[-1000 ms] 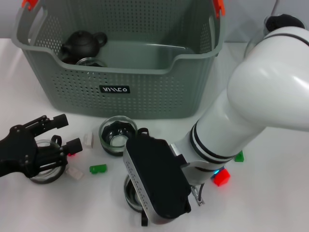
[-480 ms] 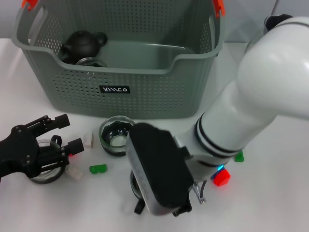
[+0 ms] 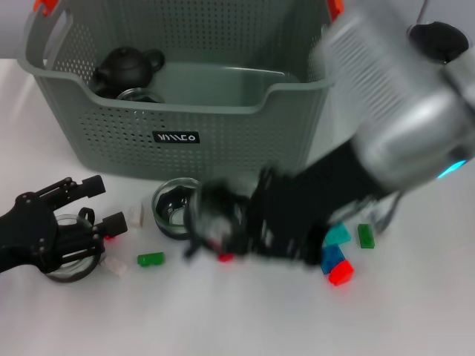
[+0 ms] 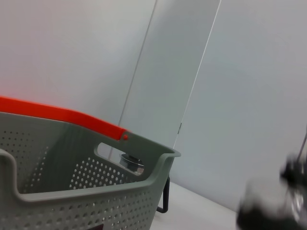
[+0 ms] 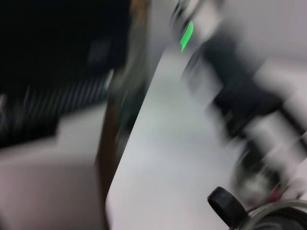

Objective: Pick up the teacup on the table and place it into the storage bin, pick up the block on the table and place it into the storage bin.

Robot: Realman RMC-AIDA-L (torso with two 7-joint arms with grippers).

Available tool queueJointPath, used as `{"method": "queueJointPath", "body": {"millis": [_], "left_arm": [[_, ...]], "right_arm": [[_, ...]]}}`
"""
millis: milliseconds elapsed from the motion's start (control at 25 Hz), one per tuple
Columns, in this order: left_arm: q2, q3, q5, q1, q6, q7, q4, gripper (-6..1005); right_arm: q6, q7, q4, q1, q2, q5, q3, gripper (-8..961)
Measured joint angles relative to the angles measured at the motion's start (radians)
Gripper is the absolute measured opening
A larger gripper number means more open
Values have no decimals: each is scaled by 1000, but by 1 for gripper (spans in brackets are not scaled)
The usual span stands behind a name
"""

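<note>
the large grey-green perforated plastic storage bin [image 3: 185, 96], with orange handle clips and a black label, is seen at the back of the white table [image 3: 415, 311], a dark teapot [image 3: 128, 67] already inside. the right gripper [image 3: 211, 226] is caught mid-swing low in front of the bin, and something is held between its nearly closed fingers. a clear glass teacup [image 3: 177, 206] sits just beside it, possibly within reach of a knock from the sweeping arm, which could tip it or scatter the small green block [image 3: 151, 259] and red block [image 3: 341, 274]. the left gripper [image 3: 93, 204] rests spread near another glass cup [image 3: 70, 256]. pale wall panels are seen behind.
</note>
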Motion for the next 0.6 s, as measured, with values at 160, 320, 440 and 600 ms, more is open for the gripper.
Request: {"method": "queueJointPath", "body": {"millis": [160,320,440,600], "left_arm": [[0,0,1,-6,-8,1,-2,841],[3,2,1,-13,-14,0,-12,841],[5,4,0,-22,-18,-4,-13,841],[6,7,0,-28,-19,-5,-14,842]], "right_arm": [[-62,-53,-5,-52,-2,145,231,75],[-28,-71,-42,-110,-1,225,329,81],[68,-18,-74,-125,0,242,340,86],[212,143,-94,-72,-3,196,346,92]]}}
